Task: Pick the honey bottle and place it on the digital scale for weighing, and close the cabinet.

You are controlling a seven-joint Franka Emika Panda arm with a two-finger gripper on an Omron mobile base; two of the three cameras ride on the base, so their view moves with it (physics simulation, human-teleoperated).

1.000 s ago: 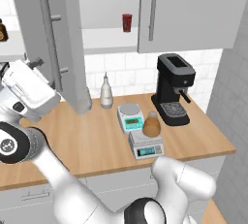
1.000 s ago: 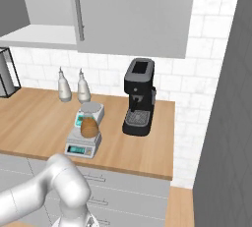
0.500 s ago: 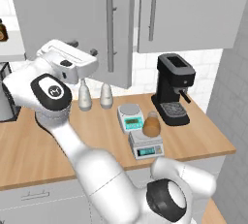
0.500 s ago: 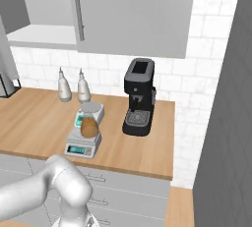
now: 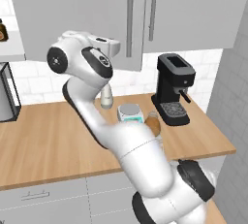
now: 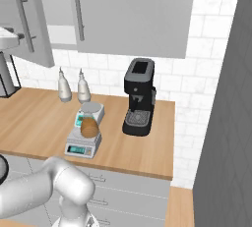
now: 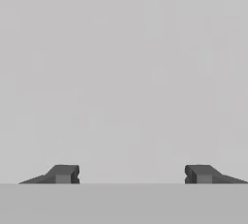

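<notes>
Jaws spread wide and empty against the cabinet [image 7: 124, 72] door, nothing between them.

Two scales [image 6: 84, 144] [image 6: 89, 114] — two nozzle bottles [image 6: 64, 86] [image 6: 82, 87]

The honey bottle [image 6: 89, 127] sits on the digital scale [image 6: 83, 143], left of the coffee machine [image 6: 138, 104], below the cabinet [image 6: 133, 14].

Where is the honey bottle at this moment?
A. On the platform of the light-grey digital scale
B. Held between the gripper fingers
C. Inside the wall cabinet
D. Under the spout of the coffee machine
A. In the right base view the honey bottle stands on the digital scale, apart from the open gripper, which holds nothing.
</notes>
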